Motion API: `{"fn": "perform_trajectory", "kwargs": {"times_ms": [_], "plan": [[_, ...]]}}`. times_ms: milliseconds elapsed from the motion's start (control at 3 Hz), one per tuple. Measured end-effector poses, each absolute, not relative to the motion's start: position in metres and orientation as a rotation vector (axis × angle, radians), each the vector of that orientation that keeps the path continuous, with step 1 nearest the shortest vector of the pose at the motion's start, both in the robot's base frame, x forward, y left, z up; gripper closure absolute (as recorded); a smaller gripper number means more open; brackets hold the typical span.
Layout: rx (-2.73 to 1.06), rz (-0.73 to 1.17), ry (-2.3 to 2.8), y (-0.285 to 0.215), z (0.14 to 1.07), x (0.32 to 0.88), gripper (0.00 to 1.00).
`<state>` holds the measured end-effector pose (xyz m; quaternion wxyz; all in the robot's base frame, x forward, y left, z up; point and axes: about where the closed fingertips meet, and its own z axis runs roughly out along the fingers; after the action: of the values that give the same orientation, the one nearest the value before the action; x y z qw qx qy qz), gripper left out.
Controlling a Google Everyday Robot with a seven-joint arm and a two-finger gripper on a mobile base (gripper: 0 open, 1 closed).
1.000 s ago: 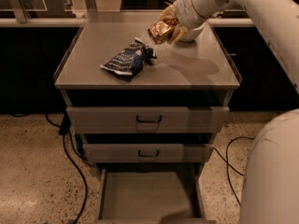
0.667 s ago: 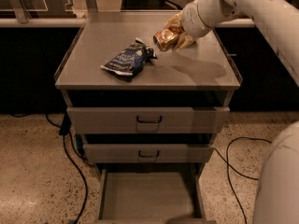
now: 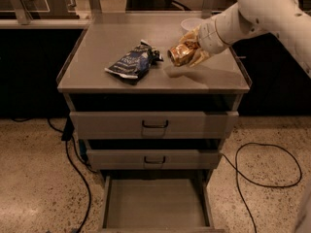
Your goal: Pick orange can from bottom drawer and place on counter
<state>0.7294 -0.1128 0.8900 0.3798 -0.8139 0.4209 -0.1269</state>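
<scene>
My gripper (image 3: 187, 52) is shut on the orange can (image 3: 180, 54), a shiny copper-orange can held tilted on its side, silver end facing left. It hangs just above the right middle of the counter (image 3: 97, 67), and its shadow falls on the top right below it. The white arm reaches in from the upper right. The bottom drawer (image 3: 155, 204) is pulled open at the lower middle and its grey tray holds nothing.
A dark blue foil snack bag (image 3: 133, 62) lies on the counter left of the can. A white cup (image 3: 190, 24) stands behind the gripper. The two upper drawers (image 3: 154, 125) are closed. Black cables (image 3: 262, 165) run on the speckled floor on both sides.
The gripper with the can has moved right and lower over the counter. The view has not shifted.
</scene>
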Motion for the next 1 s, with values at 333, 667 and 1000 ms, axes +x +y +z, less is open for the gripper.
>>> {"fn": "perform_trajectory", "kwargs": {"times_ms": [333, 667, 1000], "plan": [[-2.078, -0.298, 1.100, -0.117, 0.875, 0.719, 1.00], [-2.085, -0.280, 1.117, -0.119, 0.862, 0.712, 1.00], [-2.087, -0.277, 1.120, -0.120, 0.860, 0.711, 0.79]]}}
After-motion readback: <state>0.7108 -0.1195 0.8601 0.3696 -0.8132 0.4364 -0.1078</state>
